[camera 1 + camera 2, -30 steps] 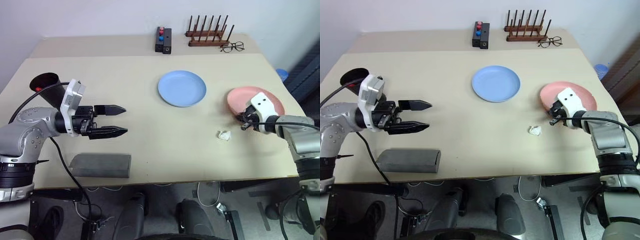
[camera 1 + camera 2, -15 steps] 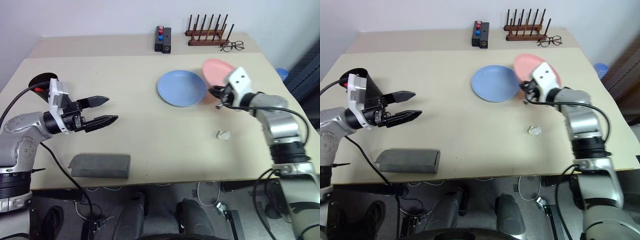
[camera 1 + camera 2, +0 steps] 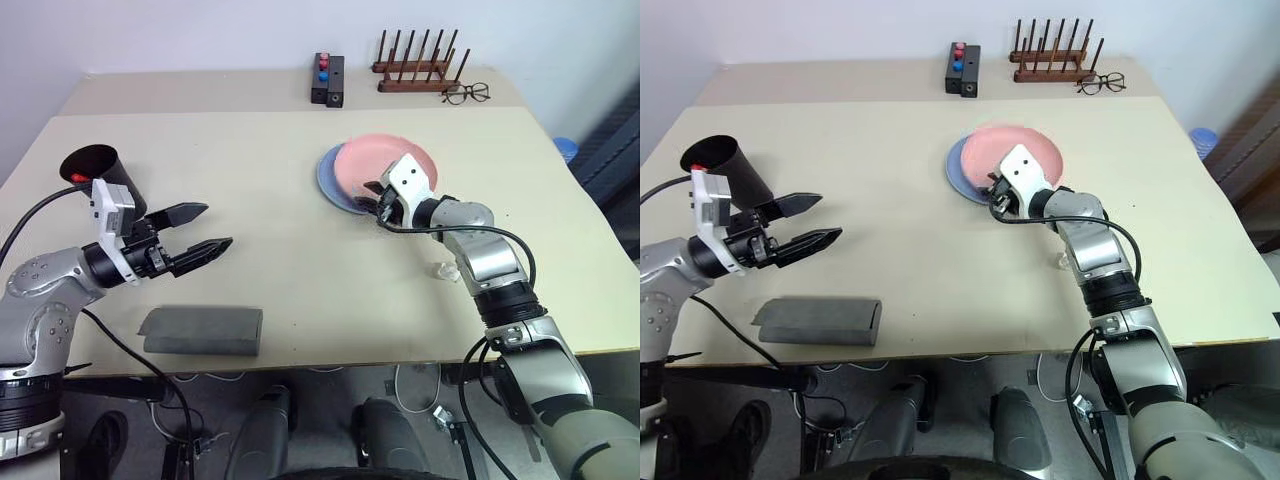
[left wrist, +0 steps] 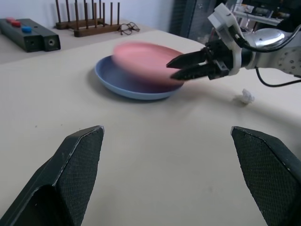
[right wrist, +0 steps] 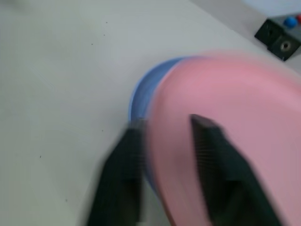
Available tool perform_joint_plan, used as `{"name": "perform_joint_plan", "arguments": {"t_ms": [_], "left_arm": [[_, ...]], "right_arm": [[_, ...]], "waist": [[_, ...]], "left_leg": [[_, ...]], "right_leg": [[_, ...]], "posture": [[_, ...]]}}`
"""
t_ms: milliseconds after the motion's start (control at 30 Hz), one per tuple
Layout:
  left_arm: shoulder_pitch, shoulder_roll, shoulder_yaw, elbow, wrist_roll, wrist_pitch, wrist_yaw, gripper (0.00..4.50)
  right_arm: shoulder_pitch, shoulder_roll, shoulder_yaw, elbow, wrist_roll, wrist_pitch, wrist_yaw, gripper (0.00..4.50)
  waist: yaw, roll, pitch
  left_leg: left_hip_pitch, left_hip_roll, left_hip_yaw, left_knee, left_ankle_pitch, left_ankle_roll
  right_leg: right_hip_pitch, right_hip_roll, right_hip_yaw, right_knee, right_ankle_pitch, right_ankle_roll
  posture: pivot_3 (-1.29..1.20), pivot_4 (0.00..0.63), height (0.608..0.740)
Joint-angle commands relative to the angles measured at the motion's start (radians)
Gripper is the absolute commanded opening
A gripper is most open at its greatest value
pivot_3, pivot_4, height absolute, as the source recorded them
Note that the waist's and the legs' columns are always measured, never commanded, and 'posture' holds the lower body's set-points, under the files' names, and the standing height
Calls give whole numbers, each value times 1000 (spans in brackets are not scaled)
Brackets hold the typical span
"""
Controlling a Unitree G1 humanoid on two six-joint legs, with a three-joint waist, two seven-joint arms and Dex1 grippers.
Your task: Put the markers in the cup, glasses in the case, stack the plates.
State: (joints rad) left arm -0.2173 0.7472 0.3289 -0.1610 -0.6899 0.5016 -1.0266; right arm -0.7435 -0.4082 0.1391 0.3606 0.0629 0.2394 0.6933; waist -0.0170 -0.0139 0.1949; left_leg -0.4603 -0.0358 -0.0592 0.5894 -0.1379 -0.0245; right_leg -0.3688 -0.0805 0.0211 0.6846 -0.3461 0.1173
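Observation:
The salmon pink plate (image 3: 378,160) lies slightly tilted on the light blue plate (image 3: 326,180), which peeks out along its left side. My right gripper (image 4: 170,69) is at the pink plate's near rim, open, one finger (image 5: 214,155) above the rim and one below. The pink plate looks smeared with motion while the fingers look sharp. My left gripper (image 3: 216,226) hovers open and empty over bare table at the left. Behind it stands the dark cup (image 3: 95,168), a marker's red end (image 3: 78,177) showing inside. The grey case (image 3: 200,330) lies shut near the front edge. The glasses lie beside the peg rack.
A crumpled white scrap (image 3: 446,270) lies on the table just left of my right forearm. On the back table stand a black box with red and blue buttons (image 3: 327,80) and a wooden peg rack (image 3: 415,70), with wire-framed spectacles (image 3: 465,93) beside the rack.
My right arm carried the pink plate leftward from the table's right side onto the blue plate, and its fingers have parted. My left gripper drew back a little to the left, still open.

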Motion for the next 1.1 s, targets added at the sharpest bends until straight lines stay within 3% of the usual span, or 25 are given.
{"name": "perform_joint_plan", "arguments": {"t_ms": [33, 100, 333, 600, 733, 867, 1000, 1100], "left_arm": [[-7, 1, 4, -19, -11, -13, -5, 4500], [-15, 4, -3, -12, -14, -10, -18, 4500], [-21, 29, -10, -65, -119, 72, -122, 4500], [2, 52, -103, -175, -134, 108, -175, 4500], [-16, 54, -136, -166, -105, 89, -178, 4500], [-35, 61, -152, -141, -81, 74, -187, 4500], [-37, 67, -155, -115, -58, 50, -203, 4500], [-32, 68, -150, -103, -36, 25, -211, 4500]], "right_arm": [[-33, 7, -34, -25, 17, -22, -2, 3447], [-29, -2, -45, -42, 26, -13, 2, 4471], [25, -127, -113, -154, 117, 151, 119, 4471], [227, -460, -147, -354, 241, 392, 403, 4471], [325, -535, -152, -422, 273, 420, 455, 4471], [393, -552, -105, -397, 187, 308, 428, 4471], [378, -526, -74, -294, 96, 220, 358, 3173], [378, -534, -45, -270, 51, 168, 360, 1470]], "waist": [[-3, 0, 0], [-2, 0, 0], [7, 0, 0], [4, 0, 0], [-2, 1, 0], [4, 1, 0], [5, 1, 0], [5, 1, 0]], "left_leg": [[0, 0, 0, 0, 0, 0], [0, 0, 0, 0, 0, 0], [0, 0, 0, 0, 0, 0], [0, 0, 0, -1, 0, 0], [0, 1, 1, -1, 0, 0], [0, 1, 1, 0, 0, 0], [0, 1, 1, 0, 0, 0], [0, 1, 1, 0, 0, 0]], "right_leg": [[0, 0, 0, 0, 0, 0], [0, 0, 0, 0, 0, 0], [1, 0, 0, 0, 0, 0], [1, -3, 1, -1, 0, -1], [1, -3, 2, -2, -2, -3], [1, -3, 2, -2, -2, -4], [1, -4, 2, -3, -2, -4], [1, -4, 2, -3, -2, -4]], "posture": [[0, 150, 735], [0, 150, 735], [0, 150, 735], [0, 150, 735], [0, 150, 735], [0, 150, 735], [0, 150, 735], [0, 150, 735]]}}
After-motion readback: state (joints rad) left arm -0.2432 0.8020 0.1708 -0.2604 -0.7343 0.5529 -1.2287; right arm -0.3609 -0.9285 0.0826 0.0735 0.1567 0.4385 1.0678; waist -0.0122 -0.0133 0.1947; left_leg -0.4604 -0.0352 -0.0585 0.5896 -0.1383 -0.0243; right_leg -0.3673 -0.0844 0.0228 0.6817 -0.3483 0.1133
